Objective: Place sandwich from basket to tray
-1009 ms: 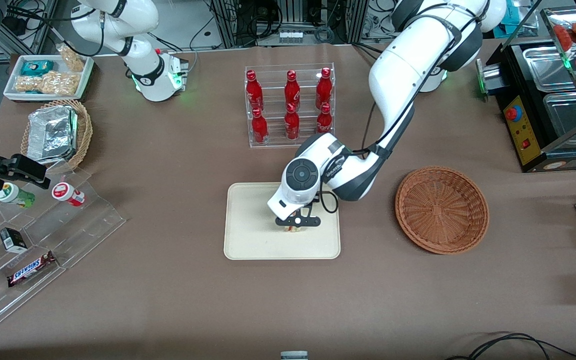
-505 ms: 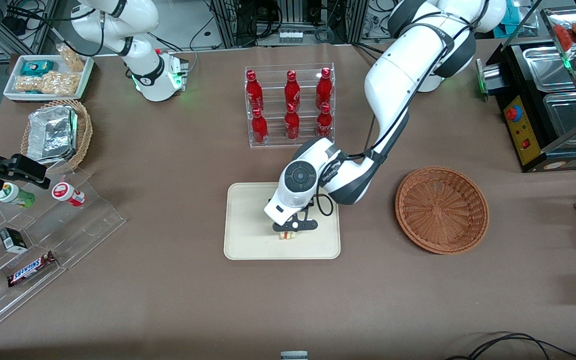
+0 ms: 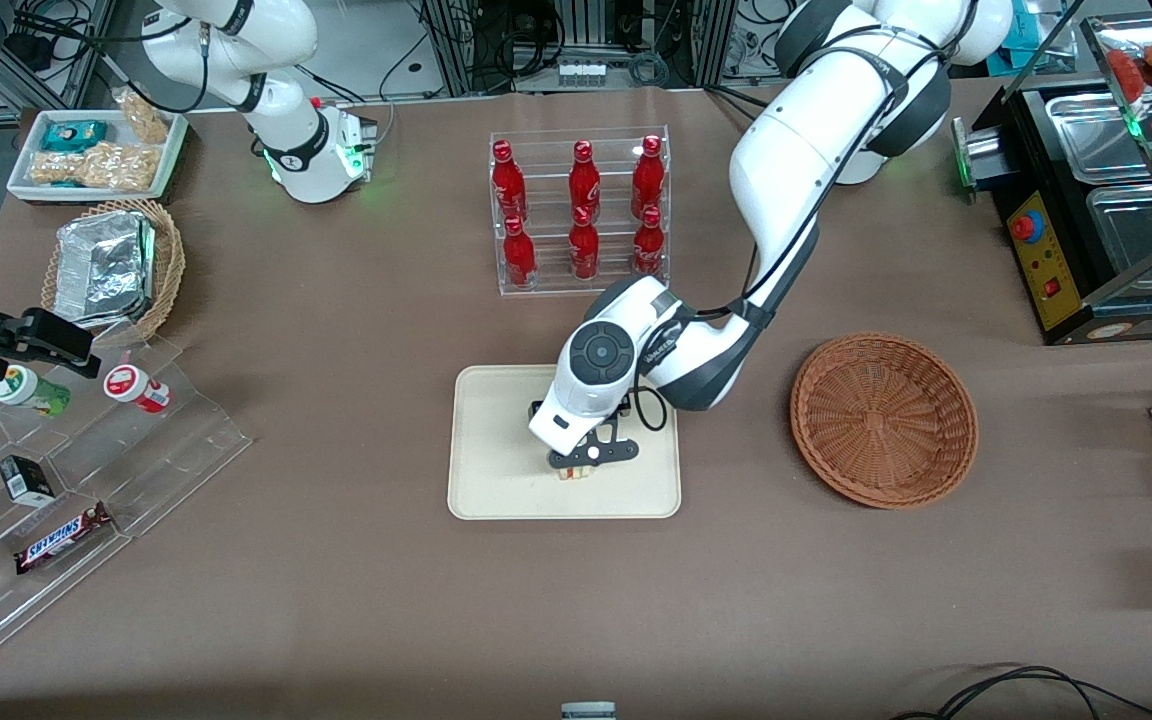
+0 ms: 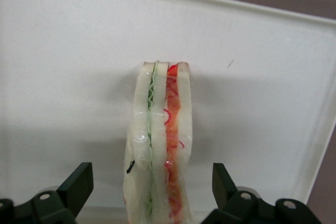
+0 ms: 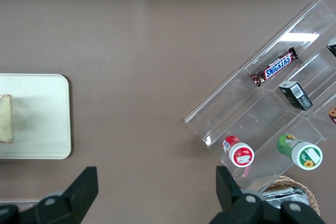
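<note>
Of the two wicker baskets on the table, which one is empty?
The reddish-brown basket beside the tray; the tan one holds a foil pack. The tool is open around the sandwich.

Sandwich (image 4: 159,145) standing on edge on the tray (image 4: 63,66), gripper (image 4: 152,192) over it, fingers (image 4: 79,182) spread wide, apart from the bread on both sides

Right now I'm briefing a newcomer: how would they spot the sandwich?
Find the cream tray at the table's middle, nearer the camera than the red bottles. The sandwich stands on it, between the open pincer's fingers: white bread, green and red filling, clear wrap.
</note>
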`<control>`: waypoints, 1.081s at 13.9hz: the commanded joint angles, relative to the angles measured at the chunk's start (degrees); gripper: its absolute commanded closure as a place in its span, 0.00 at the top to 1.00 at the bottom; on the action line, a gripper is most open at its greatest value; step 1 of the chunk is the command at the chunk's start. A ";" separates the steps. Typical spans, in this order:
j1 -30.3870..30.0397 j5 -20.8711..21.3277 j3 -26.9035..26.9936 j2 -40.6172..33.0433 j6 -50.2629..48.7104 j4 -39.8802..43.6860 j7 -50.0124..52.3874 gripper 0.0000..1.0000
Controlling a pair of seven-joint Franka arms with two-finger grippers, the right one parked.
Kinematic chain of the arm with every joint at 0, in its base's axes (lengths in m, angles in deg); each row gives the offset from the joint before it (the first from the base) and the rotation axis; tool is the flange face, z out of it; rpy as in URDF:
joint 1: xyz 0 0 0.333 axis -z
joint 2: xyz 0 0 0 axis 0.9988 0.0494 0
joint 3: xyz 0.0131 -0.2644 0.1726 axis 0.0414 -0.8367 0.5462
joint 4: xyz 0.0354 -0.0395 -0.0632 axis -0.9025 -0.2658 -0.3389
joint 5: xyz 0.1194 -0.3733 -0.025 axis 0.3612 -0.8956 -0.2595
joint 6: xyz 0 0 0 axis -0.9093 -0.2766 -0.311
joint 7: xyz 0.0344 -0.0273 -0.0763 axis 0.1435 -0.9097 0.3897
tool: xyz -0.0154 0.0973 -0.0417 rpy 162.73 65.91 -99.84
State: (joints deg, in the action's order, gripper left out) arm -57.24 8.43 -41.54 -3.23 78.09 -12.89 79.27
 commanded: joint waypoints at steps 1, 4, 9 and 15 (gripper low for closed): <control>-3.01 0.35 0.36 -5.40 -7.02 -0.04 0.59 1.00; -8.55 -1.92 -0.25 -12.77 -16.16 -1.61 -3.44 1.00; -19.97 -6.85 -0.08 -29.20 -21.02 -17.32 -16.61 1.00; -36.40 -6.42 0.36 -42.41 -32.96 -27.81 -33.67 1.00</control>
State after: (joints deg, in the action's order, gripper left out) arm -89.90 2.70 -40.94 -41.05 47.59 -36.36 49.51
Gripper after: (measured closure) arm 0.000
